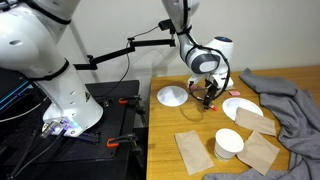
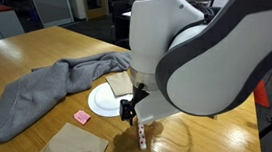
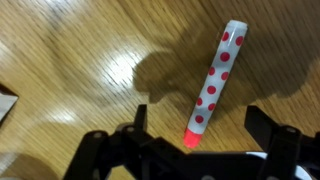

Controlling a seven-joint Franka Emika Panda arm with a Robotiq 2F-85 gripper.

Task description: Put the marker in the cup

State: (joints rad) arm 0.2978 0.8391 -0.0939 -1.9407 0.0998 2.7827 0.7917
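The marker (image 3: 215,75) is white with red dots and a red tip. It lies flat on the wooden table, its red end between my gripper's (image 3: 200,128) two spread fingers. The gripper is open and hovers just above the marker, not touching it. In both exterior views the gripper (image 1: 207,93) (image 2: 135,118) points down at the table with the marker (image 2: 142,137) right under it. The white paper cup (image 1: 229,143) stands upright nearer the table's front edge, apart from the gripper. The arm hides the cup in an exterior view.
Two white plates (image 1: 172,96) (image 1: 238,107) lie either side of the gripper. Tan paper pieces (image 1: 192,150) (image 1: 262,152) flank the cup. A grey cloth (image 1: 290,100) (image 2: 54,88) is heaped at the table's side, with a small pink piece (image 2: 83,116) near it.
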